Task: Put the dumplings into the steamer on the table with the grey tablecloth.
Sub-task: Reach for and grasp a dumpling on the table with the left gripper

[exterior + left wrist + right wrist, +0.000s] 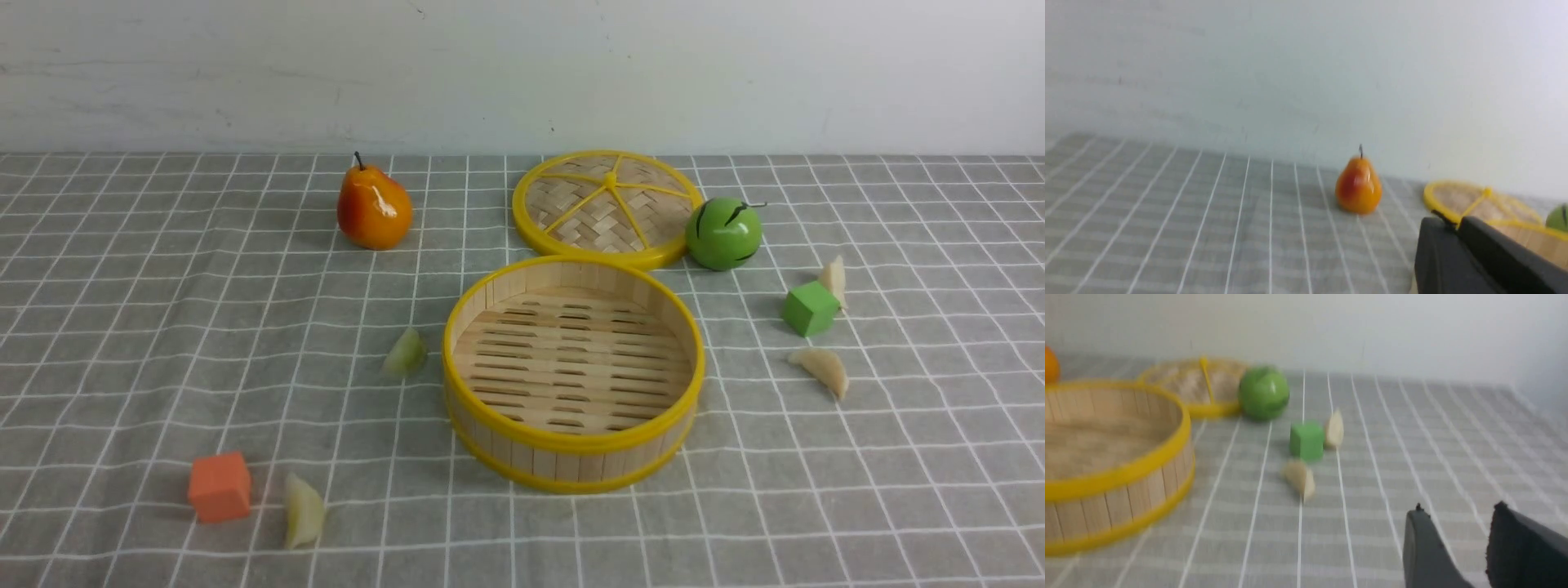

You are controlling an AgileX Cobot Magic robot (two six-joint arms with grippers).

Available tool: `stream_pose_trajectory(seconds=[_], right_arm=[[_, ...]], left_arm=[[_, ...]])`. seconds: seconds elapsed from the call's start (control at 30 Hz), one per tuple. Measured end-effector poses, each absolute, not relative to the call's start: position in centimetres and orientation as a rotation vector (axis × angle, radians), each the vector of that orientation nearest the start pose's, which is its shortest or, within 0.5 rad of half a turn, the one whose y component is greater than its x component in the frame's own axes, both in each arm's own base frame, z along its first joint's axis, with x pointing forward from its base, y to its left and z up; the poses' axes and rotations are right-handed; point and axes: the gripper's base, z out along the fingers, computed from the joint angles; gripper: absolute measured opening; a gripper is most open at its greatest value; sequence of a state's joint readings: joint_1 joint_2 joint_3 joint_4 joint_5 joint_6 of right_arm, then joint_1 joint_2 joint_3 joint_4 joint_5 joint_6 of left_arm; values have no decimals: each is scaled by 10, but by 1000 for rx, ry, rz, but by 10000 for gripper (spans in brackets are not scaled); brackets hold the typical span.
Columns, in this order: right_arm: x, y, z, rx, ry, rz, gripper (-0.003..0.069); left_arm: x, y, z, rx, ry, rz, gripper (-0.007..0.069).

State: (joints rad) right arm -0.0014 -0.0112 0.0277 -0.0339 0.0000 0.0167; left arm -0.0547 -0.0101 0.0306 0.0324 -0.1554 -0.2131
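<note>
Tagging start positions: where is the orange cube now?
In the front view, the orange cube sits on the robot's left, near side, just left of a dumpling.

Front view high, wrist views low

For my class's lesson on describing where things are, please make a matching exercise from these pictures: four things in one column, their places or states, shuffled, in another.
Things
1. Steamer
2. Orange cube
3. Green cube
4. Right hand

Places or states
A. Between two dumplings, on the right side of the front view
B. Open, with nothing between its fingers
C. In front of the woven lid, with no dumpling inside
D. Left of the nearest dumpling in the front view

Right pairs
1-C
2-D
3-A
4-B
</note>
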Motion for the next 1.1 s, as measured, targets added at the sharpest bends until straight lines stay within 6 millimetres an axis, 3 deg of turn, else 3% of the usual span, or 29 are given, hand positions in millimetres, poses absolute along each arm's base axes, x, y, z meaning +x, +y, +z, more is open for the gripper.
stream_pose_trajectory(seconds=[0.23, 0.43, 0.53, 0.67, 0.77, 0.8, 0.83, 0.93, 0.97, 1.1], right_arm=[[48, 1, 237, 65, 1123, 126, 240], [45, 1, 243, 134, 1050, 258, 238], [44, 1, 249, 161, 1039, 298, 189], [42, 1, 279, 163, 1024, 302, 40], [54, 1, 294, 159, 1117, 266, -15], [54, 1, 296, 154, 1124, 257, -16], [66, 1, 295, 142, 1219, 215, -15], [89, 0, 282, 116, 1410, 144, -10], [101, 0, 270, 102, 1546, 110, -9], [126, 2, 244, 142, 1895, 120, -7]], left_arm=[[47, -4, 238, -74, 1108, -245, 64], [39, -4, 251, -176, 937, -488, 70], [37, -4, 271, -229, 916, -603, 70], [44, -4, 317, -227, 964, -569, 72], [62, -5, 346, -200, 1008, -499, 74], [64, -5, 346, -200, 1020, -494, 74], [82, -6, 353, -206, 1061, -478, 74], [121, -7, 350, -279, 1206, -505, 62], [143, -9, 345, -335, 1322, -528, 41], [187, -17, 332, -409, 1658, -506, -14]])
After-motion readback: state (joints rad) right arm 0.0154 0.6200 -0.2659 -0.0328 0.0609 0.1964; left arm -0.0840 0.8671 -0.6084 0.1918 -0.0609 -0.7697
